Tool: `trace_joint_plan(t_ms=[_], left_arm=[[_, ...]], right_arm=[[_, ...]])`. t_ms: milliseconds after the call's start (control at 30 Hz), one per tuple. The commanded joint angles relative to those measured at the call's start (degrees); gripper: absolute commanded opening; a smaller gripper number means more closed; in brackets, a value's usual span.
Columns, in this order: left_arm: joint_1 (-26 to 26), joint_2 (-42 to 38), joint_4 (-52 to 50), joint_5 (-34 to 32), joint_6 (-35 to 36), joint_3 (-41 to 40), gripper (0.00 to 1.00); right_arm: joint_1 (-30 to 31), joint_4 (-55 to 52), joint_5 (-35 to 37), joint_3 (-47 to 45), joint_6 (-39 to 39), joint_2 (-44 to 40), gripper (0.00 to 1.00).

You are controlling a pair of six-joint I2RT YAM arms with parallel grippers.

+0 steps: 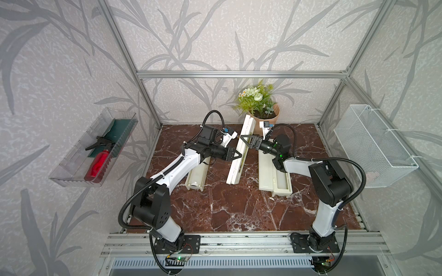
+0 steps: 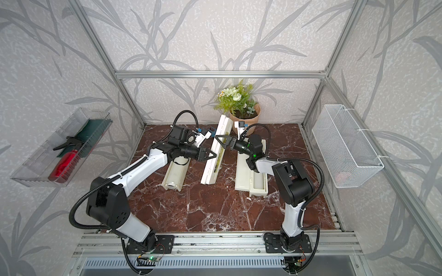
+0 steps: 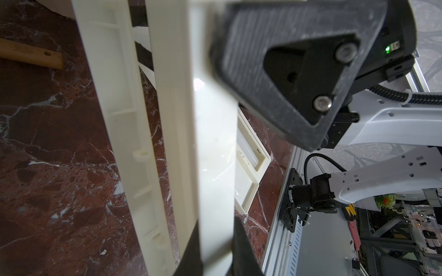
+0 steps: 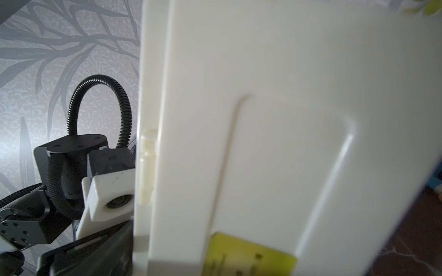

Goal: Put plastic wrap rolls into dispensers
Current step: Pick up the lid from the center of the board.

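Top views both show left gripper [image 1: 239,154] clamped tight on edge of labelled lid [image 1: 248,125], propping it tilted, probably to keep access clear. Right gripper [image 1: 245,141] gapes wide, empty, just across lid. 1 roll [image 1: 195,184] lies in box [image 1: 202,178] below left gripper.

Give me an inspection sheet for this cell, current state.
Surface: red-brown marble tabletop, white-veined.
Job's things: long cream-white plastic boxes. The left dispenser holds a translucent-white wrap roll; the middle dispenser is tilted on edge; the right dispenser lies open.
Clutter: potted green plant at the back.
Grippers: left gripper shut on the middle dispenser; right gripper open beside it.
Cables: black corrugated conduits loop over both arms.
Surroundings: clear wall tray with red spray bottle; white wire mesh basket.
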Motion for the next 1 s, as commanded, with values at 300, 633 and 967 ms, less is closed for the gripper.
trace_joint_plan(t_ms=[300, 633, 967], left_arm=[[-0.79, 1.09, -3.18, 0.83, 4.6, 4.48, 0.1], [-0.18, 2.18, -1.84, 2.14, 3.22, 4.4, 0.13], [0.03, 2.13, -1.75, -1.59, 3.93, 4.58, 0.31]], right_arm=[[3.22, -9.03, 1.29, 4.92, -4.26, -1.75, 1.0], [3.53, -3.24, 1.82, 3.88, -2.92, -1.72, 1.0], [3.68, -8.63, 1.12, 5.16, -3.96, -1.86, 0.74]])
